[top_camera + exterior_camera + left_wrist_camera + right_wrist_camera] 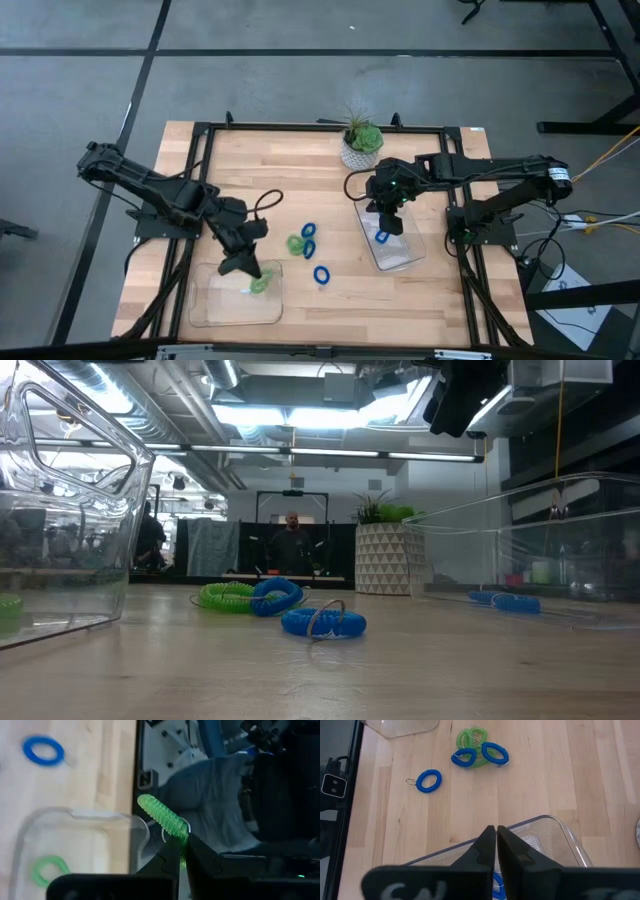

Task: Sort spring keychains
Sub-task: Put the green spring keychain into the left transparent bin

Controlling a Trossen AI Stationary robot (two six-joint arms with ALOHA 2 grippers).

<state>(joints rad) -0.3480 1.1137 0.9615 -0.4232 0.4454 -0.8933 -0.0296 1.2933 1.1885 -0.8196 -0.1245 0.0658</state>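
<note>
The left gripper (252, 270) is pinching a green spring keychain (162, 815) between closed fingers over the left clear tray (205, 310), where another green keychain (49, 869) is lying. The right gripper (388, 222) is hovering closed and empty above the right tray (410, 255) holding a blue keychain (382, 238). Others are lying mid-table (350, 290).

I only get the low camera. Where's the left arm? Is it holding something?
Observer: Yes. The left gripper pinches a light green coiled plastic keychain above the edge of the left clear plastic tray.
Operator: And the other arm?
Observer: The right gripper hangs over the right clear plastic tray, fingers shut, empty.
Operator: How many blue ones are loose?
Observer: Three: a lone bright blue coiled keychain and two blue keychains in a pile.
</note>
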